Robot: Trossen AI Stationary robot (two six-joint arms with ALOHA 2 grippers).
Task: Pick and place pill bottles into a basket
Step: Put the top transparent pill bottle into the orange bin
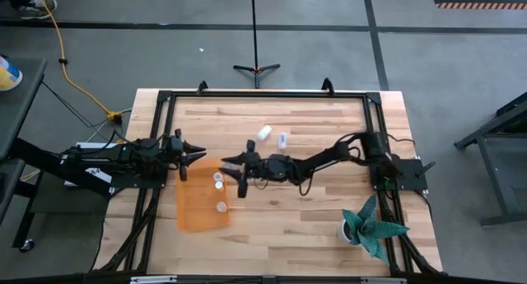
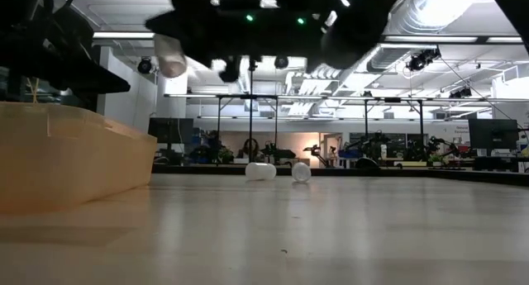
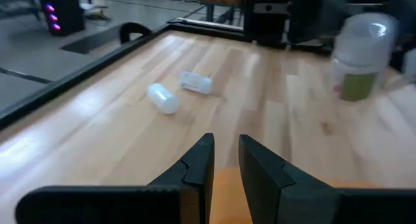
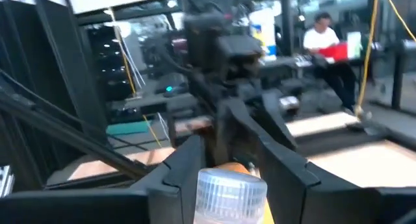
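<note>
Orange translucent rectangular basket point(image 1: 200, 208) lies under the right gripper point(image 1: 233, 167), jaws clamping a white-capped pill bottle point(image 4: 231, 193); next: hand over to the left gripper.

Even, diffuse overhead lighting is recorded in the high view, with faint shadows only. In the low view the arms are silhouetted against bright ceiling strip lights point(image 2: 463, 39) at 1 o'clock. Motion blur is noted throughout the right wrist view.
</note>
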